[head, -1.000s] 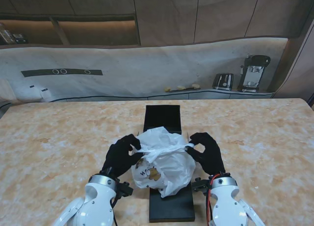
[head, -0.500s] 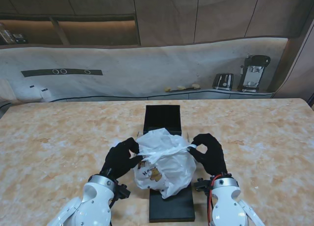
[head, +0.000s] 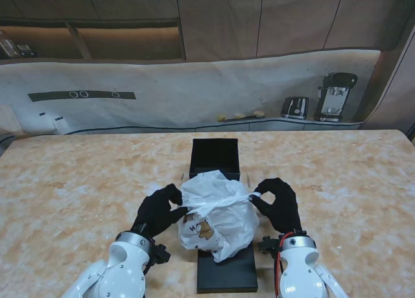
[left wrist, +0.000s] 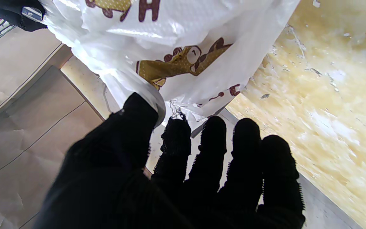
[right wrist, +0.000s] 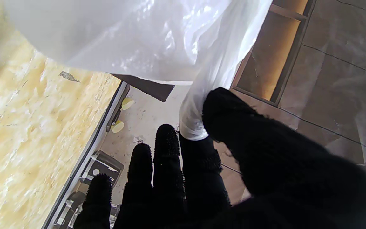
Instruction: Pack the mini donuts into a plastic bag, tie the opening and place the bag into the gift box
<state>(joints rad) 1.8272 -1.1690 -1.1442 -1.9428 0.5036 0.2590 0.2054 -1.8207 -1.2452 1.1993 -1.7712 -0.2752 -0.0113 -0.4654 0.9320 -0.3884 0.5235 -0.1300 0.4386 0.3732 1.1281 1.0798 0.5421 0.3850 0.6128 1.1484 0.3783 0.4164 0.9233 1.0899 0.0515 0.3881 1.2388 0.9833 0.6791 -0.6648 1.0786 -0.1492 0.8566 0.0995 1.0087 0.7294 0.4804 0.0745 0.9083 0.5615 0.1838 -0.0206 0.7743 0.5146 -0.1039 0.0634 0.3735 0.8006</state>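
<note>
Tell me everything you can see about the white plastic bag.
The plastic bag is thin, white and crinkled, with a brown-and-yellow cartoon print. It bulges, full, above the black box. Its two top ends are stretched sideways: the left hand pinches one, the right hand pinches the other.

Left hand (head: 157,211), right hand (head: 277,204): both pinching, apart.

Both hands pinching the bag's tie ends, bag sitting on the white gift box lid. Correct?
One thing is off: the lid under the plastic bag is black, not white, as the stand view shows. The rest holds: the left hand and right hand each pinch a twisted end of the bag, which the wrist views confirm.
</note>
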